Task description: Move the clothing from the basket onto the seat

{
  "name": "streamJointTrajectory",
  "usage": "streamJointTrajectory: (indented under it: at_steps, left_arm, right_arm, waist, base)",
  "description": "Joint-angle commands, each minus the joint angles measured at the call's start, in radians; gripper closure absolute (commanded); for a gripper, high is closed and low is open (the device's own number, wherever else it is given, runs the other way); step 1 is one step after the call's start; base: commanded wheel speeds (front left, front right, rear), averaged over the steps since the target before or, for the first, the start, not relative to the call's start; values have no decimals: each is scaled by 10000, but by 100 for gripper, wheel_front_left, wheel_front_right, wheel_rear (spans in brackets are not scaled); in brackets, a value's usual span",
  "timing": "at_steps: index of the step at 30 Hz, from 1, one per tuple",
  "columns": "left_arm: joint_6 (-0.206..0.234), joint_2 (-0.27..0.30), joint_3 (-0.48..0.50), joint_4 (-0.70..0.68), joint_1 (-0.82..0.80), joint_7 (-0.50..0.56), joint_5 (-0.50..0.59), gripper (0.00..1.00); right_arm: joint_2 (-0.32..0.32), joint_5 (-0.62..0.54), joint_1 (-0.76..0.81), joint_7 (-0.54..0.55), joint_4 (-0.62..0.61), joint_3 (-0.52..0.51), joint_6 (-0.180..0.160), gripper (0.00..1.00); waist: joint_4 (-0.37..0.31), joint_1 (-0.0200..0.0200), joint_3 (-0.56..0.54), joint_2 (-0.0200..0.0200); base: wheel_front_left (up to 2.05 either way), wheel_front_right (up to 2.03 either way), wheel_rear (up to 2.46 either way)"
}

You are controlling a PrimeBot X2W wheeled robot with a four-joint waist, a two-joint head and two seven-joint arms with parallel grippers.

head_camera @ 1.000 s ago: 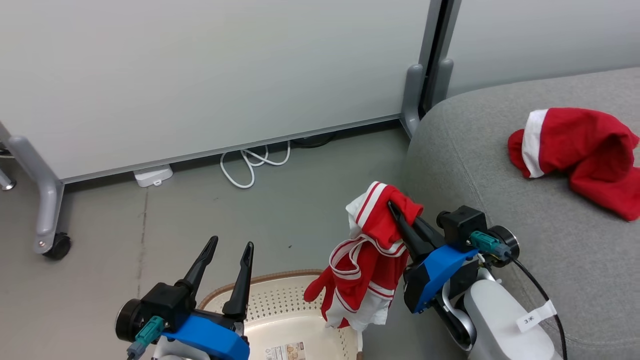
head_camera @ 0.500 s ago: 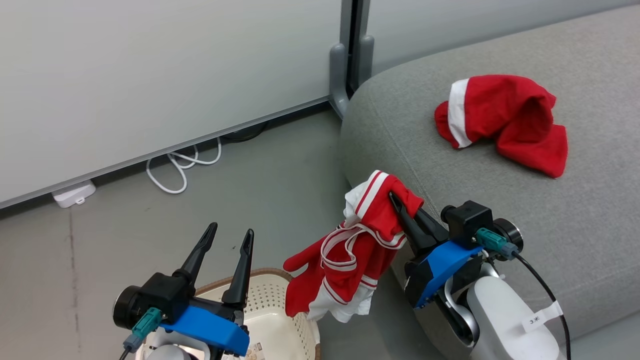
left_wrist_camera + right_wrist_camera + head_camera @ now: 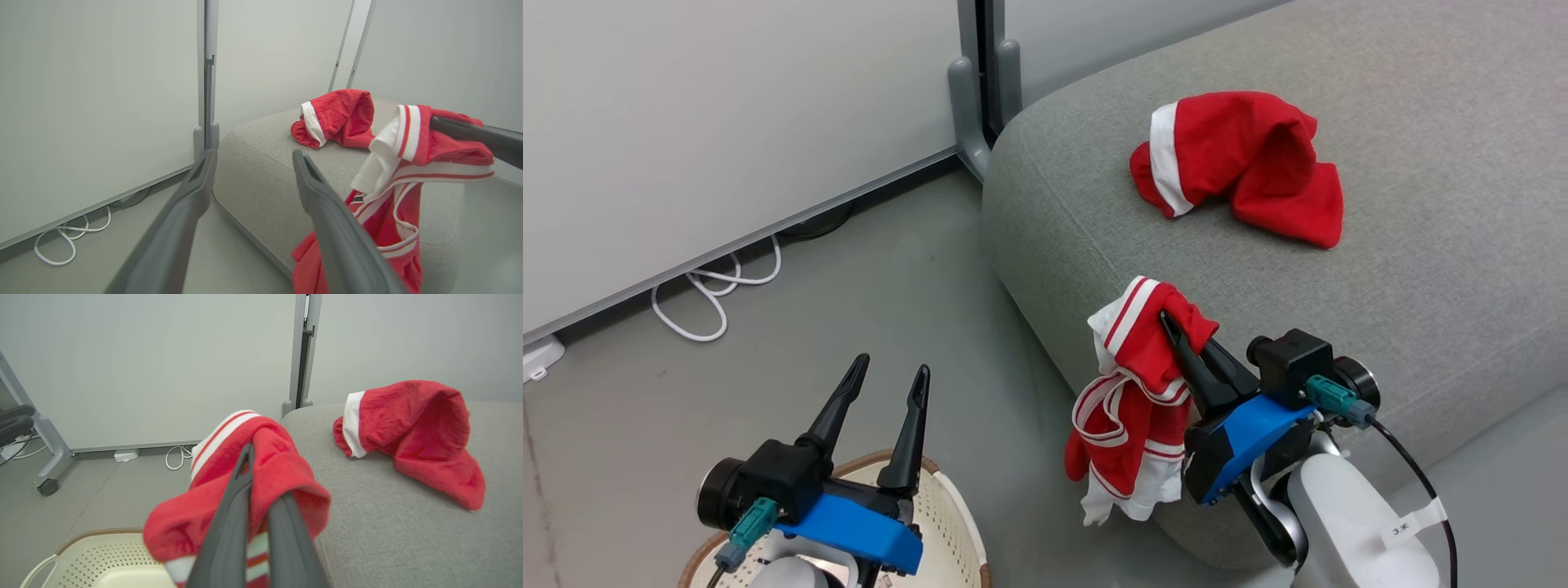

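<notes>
Right gripper [image 3: 1168, 320] holds the striped garment [image 3: 1135, 367] at the edge of the seat [image 3: 1421, 245].
Its fingers are pressed together on a fold of the red, white-striped cloth, which hangs down against the seat's rounded front, possibly brushing it; the angle makes that hard to judge. The banded garment [image 3: 1241, 163] lies crumpled on top of the seat, well apart. The left gripper [image 3: 892, 366] is spread, with nothing between its fingers, near the basket [image 3: 968, 531] on the floor [image 3: 849, 286].
</notes>
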Motion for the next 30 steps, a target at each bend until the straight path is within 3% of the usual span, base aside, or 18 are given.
streamJointTrajectory:
  at_steps: [1,18,30]
  left_arm:
    - [-41,68,43,-56,-88,-47,61,0]
    - [-40,120,-48,-52,-104,-47,72,0]
    - [-41,528,-88,-353,-568,-47,224,0]
  right_arm:
    - [-8,75,64,-1,-83,2,5,100]
    - [-7,73,48,54,-260,-37,5,100]
    - [-22,-173,-1738,184,-629,-737,5,100]
  waist:
    - [-166,0,54,0]
    - [-403,0,192,0]
    - [-250,0,1262,0]
  base:
    - [0,0,0]
    - [0,0,0]
    - [0,0,0]
